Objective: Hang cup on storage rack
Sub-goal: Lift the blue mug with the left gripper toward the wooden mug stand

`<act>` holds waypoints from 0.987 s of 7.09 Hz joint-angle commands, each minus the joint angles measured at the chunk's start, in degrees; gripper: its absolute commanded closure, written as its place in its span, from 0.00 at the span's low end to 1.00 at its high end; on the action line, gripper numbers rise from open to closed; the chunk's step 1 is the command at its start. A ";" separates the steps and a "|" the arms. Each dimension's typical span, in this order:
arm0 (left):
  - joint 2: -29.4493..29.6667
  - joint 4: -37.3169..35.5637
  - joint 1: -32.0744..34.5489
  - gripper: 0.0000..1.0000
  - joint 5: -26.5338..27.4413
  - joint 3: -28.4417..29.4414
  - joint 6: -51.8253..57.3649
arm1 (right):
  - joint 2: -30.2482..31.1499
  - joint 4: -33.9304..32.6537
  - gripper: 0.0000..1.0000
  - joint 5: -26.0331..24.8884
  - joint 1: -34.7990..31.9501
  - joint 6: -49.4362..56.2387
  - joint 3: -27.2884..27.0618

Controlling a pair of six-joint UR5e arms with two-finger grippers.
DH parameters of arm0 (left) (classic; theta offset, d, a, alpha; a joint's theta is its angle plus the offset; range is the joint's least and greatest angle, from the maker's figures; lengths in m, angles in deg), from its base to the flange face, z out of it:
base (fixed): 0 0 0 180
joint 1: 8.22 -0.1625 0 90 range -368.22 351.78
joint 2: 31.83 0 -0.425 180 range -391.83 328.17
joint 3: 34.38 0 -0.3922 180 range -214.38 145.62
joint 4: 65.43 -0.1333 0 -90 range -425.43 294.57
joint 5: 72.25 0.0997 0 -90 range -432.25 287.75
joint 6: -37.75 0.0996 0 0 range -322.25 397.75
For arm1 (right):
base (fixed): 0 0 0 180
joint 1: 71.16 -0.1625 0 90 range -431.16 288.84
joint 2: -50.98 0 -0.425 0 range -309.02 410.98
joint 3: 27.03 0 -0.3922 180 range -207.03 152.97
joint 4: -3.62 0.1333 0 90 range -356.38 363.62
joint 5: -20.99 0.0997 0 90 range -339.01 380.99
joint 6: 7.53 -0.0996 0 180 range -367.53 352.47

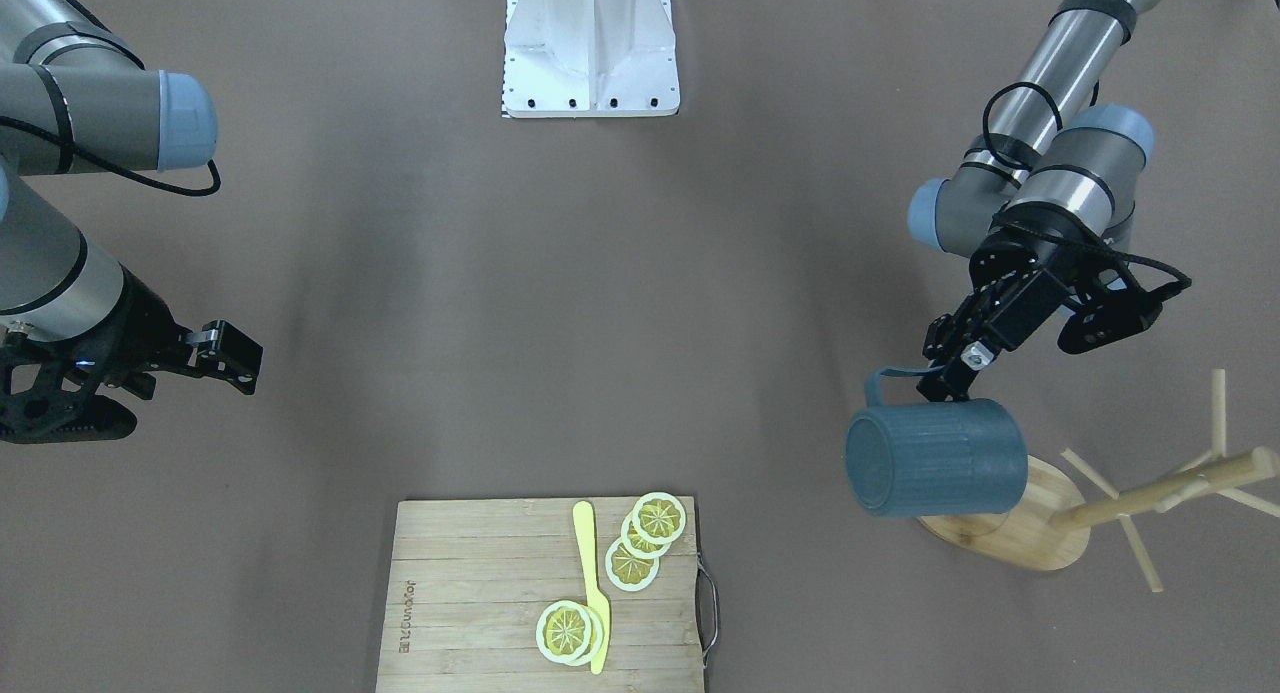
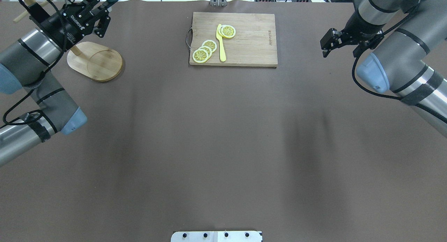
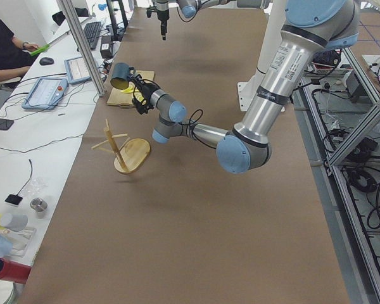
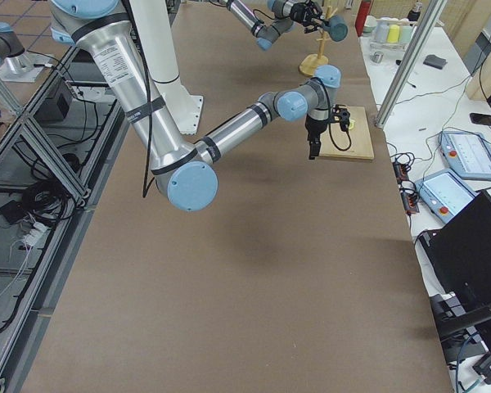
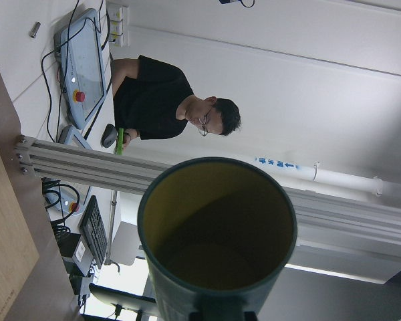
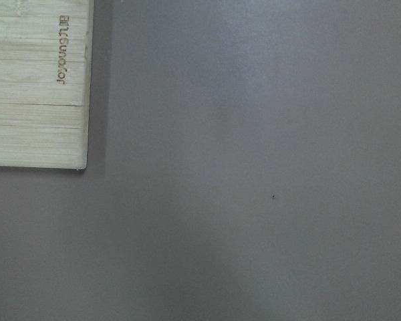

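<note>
Cutting board (image 1: 470,593): nearest the front camera; lemon slices (image 1: 633,543) and a yellow knife (image 1: 592,583) lie on it; no part in the task
Storage rack (image 1: 1050,538): stands upright on its oval base on the robot's left side of the table; every peg is bare
Cup (image 1: 935,458): in the air, tipped on its side, handle pointing sideways; raised above the rack and touching no peg
Left gripper (image 1: 950,375): fingers clamped on the cup's handle; the wrist camera looks straight into the yellow interior
Right gripper (image 1: 225,358): hangs over bare table, well apart from cup and rack; whether its fingers are apart or together, I cannot tell
Step in hand: carrying the cup to the rack; the hanging is not yet done
Next move: probably calls for lining the handle loop up with a free peg tip, sliding it on beside the fingers, then letting go; a nudged peg could tip the rack
</note>
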State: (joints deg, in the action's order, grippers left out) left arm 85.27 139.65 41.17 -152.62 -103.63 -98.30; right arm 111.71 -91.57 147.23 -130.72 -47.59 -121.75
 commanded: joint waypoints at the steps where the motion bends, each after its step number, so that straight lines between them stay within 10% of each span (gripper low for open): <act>1: -1.34 3.56 1.23 1.00 0.39 1.66 -4.21 | 0.00 0.00 0.00 -0.73 0.41 -0.45 -0.29; 7: -2.76 3.83 3.52 1.00 1.97 6.32 -10.64 | -0.44 0.00 0.00 -1.61 0.94 -0.80 -0.38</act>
State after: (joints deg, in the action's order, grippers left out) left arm 82.62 143.48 44.60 -150.81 -97.90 -108.27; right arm 111.28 -91.56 145.76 -129.85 -48.39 -122.17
